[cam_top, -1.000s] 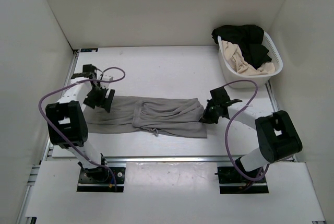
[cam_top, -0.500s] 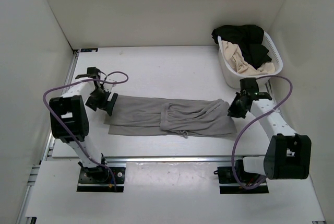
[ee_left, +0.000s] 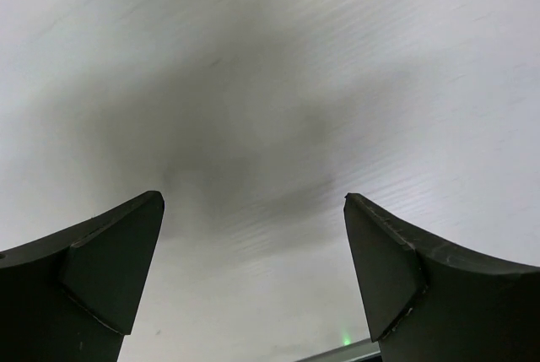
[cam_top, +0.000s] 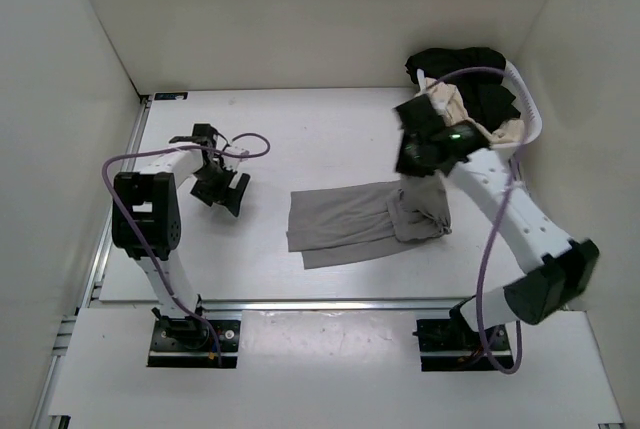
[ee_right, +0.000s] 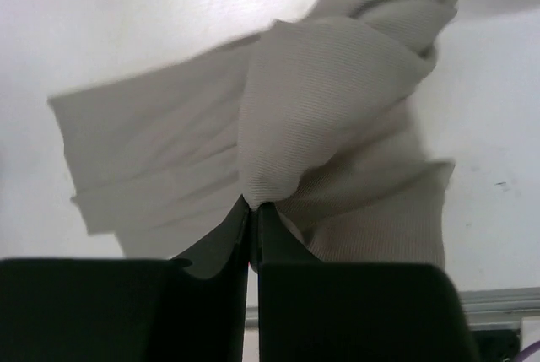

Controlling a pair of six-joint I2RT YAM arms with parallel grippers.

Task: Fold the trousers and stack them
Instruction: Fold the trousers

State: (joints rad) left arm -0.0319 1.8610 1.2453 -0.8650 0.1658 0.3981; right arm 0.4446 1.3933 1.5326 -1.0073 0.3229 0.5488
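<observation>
Trousers [cam_top: 345, 221]: plain grey-taupe, thin and soft. Lying right of centre on the table, left part flat and roughly rectangular, right end bunched and drawn up off the surface.
Right gripper [cam_top: 418, 157]: raised over the trousers' right end, near the basket. Black fingers pressed together on a fold of the cloth.
Left gripper [cam_top: 222, 189]: low over bare table, well apart from the trousers. Fingers spread wide, nothing between them.
Table [cam_top: 300, 139]: white, smooth, matte.
Basket [cam_top: 532, 109]: white slotted plastic, far right corner, with a black garment [cam_top: 455, 61] and a beige-cream garment [cam_top: 505, 132] heaped inside.
Right wrist view only: fine ribbing in the knit, a rounded hump of fold just above the pinch.
Left wrist view only: dark wedge-shaped fingers [ee_left: 110, 269], blurred white surface with a soft shadow.
Top view only: both arms, basket, whole garment.
</observation>
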